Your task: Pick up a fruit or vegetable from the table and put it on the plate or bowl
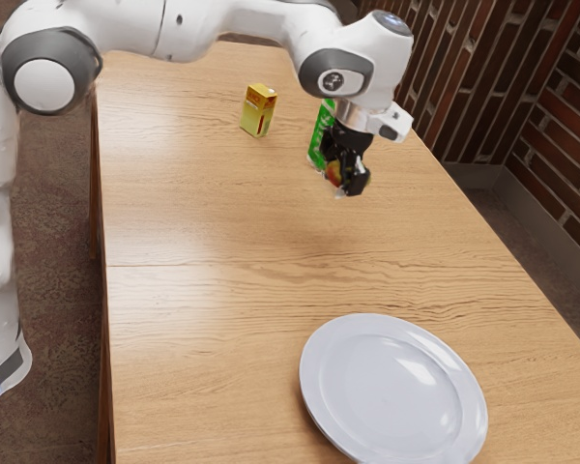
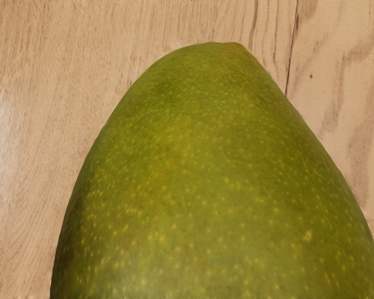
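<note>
One fruit is in hand: a green mango (image 2: pixel 218 187), yellow-speckled, sits directly under the gripper (image 1: pixel 348 179). In the exterior view only a small red-and-yellow patch of it shows between the black fingers (image 1: pixel 356 180), which appear clenched on it from two sides. The hand looks to hang a little above the worktop (image 1: pixel 203 271), though contact beneath the fruit cannot be ruled out. In the wrist view the mango's long axis runs roughly parallel to a plank seam (image 2: pixel 290 56), tapered end pointing away from the hand. The white plate (image 1: pixel 393 387) lies well apart from the gripper, toward the near edge of the worktop and somewhat to the exterior view's right. It carries nothing, and bare wood separates the two. The judged next step is a carry toward the plate, then a descent over its centre. A green packet (image 1: pixel 319 130) stands just behind the gripper, and a yellow carton (image 1: pixel 258 109) stands farther back toward the exterior view's left. Both are on the side away from the plate and off the likely path. A brick wall (image 1: pixel 522 87) borders the far side. Risk noted: a rounded, smooth fruit may slip or roll on release.
</note>
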Robot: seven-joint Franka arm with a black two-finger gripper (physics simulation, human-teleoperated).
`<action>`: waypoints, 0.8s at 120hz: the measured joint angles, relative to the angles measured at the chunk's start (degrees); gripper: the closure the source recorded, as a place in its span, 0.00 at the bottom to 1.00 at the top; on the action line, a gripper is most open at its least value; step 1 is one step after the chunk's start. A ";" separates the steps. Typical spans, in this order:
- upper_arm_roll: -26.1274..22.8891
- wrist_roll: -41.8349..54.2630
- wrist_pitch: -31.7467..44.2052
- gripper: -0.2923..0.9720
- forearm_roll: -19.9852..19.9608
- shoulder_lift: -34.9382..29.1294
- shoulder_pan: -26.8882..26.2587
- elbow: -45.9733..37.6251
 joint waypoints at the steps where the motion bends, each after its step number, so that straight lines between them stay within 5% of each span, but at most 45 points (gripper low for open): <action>1: -0.25 -0.04 -0.19 0.58 0.18 -0.17 -0.37 0.00; 18: -6.12 -0.68 -3.18 0.60 2.93 -1.44 -5.21 1.52; 75: -34.59 -3.33 -6.89 0.57 10.53 7.44 -5.60 6.28; 96: -36.55 -3.88 -7.18 0.35 12.19 8.52 -6.85 6.33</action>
